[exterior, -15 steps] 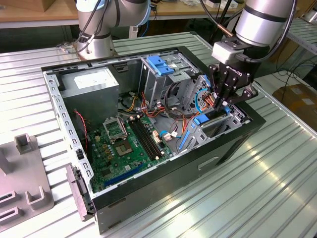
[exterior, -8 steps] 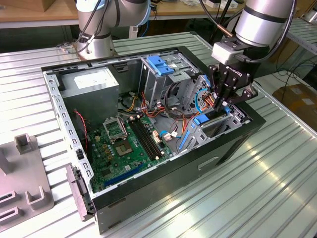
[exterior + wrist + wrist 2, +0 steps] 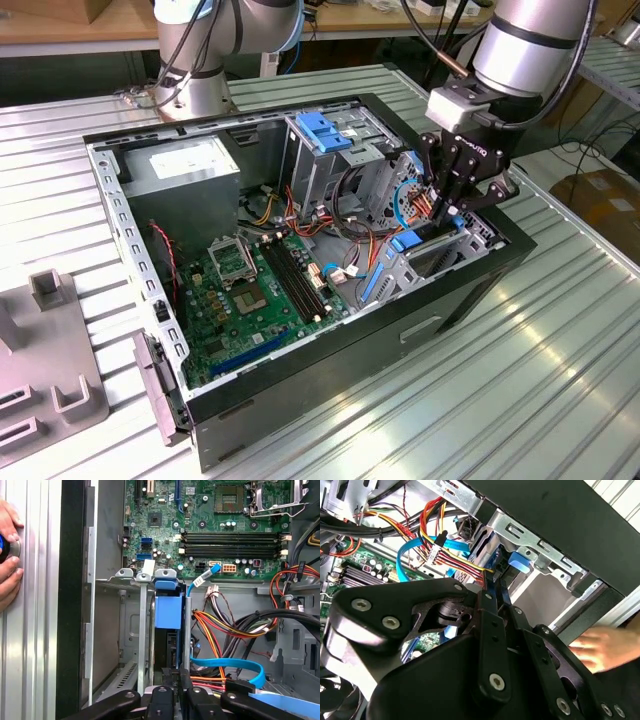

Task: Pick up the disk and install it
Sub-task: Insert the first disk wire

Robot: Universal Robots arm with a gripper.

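The disk (image 3: 167, 614) stands on edge in a slot of the metal drive cage (image 3: 142, 630) at the front corner of the open computer case (image 3: 330, 340). It shows as a thin dark body with a blue plastic bracket. My gripper (image 3: 176, 677) is directly over it, its fingers shut on the disk's upper edge. In the exterior view the gripper (image 3: 441, 214) hangs over the cage at the case's right end, with the disk's blue bracket (image 3: 411, 240) just below the fingers. In the second wrist view the gripper (image 3: 494, 587) closes on the same blue-edged disk.
Bundles of coloured cables (image 3: 225, 630) and a blue data cable (image 3: 235, 665) lie beside the cage. The motherboard (image 3: 255, 290) and a grey power-supply box (image 3: 190, 165) fill the rest of the case. A person's hand (image 3: 7, 555) rests on the ribbed table by the case wall.
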